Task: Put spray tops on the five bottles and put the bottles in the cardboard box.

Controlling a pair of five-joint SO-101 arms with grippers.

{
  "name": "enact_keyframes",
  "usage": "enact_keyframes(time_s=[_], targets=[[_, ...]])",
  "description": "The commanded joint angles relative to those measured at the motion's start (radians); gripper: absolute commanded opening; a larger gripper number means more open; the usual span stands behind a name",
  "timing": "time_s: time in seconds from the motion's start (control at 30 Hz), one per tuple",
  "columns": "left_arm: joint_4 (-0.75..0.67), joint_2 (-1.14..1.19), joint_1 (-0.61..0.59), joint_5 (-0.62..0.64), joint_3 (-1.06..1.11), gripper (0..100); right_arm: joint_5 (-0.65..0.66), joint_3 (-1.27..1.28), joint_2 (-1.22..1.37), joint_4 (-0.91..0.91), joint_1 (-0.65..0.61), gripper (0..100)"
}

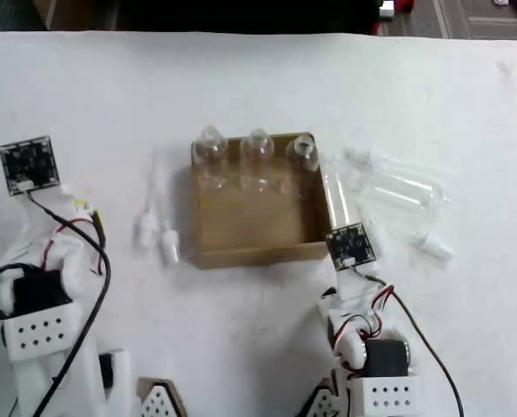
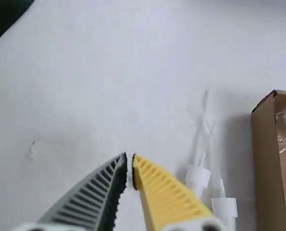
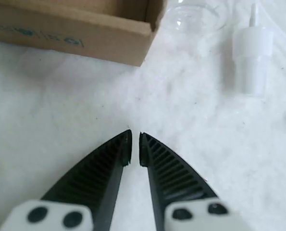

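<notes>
both jaws closed on nothing: left gripper [image 2: 129,171] beside the cardboard box [image 1: 249,230], near two loose spray tops [image 1: 158,233]; right gripper [image 3: 135,149] at the box's other side. three bottles [image 1: 256,148] stand inside the box. two lying bottles [image 1: 397,191] beyond it likely need capping next, so jaws must open. the box separates those tops from them.

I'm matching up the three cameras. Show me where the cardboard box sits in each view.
High view: cardboard box in the middle of the table, three bottles at its far wall.
Left wrist view: one corner, just beyond two spray tops.
Right wrist view: a side wall and corner, ahead of the right gripper.
Shared landmark: the white table under the box.
</notes>
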Motion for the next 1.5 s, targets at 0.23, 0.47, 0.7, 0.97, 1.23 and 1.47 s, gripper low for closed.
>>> enact_keyframes(time_s=[0.23, 0.47, 0.7, 0.97, 1.23, 1.47], targets=[[-0.166, -0.015, -0.004, -0.008, 0.143, 2, 0.005, 0.009, -0.001, 0.007, -0.010, 1.8], [-0.158, -0.015, 0.073, -0.014, 0.161, 2, 0.011, 0.009, -0.001, 0.007, -0.016, 1.8], [-0.166, -0.015, 0.116, -0.015, 0.189, 2, 0.011, -0.031, -0.001, -0.193, -0.016, 1.9], [-0.166, -0.015, 0.110, -0.015, 0.186, 2, 0.012, -0.097, -0.002, -0.476, 0.038, 1.9], [-0.166, -0.015, 0.116, -0.015, 0.186, 2, 0.183, -0.176, -0.001, -0.616, 0.154, 1.9], [-0.166, -0.015, 0.116, -0.015, 0.187, 2, 0.175, -0.506, 0.097, -0.352, -0.042, 1.9]])
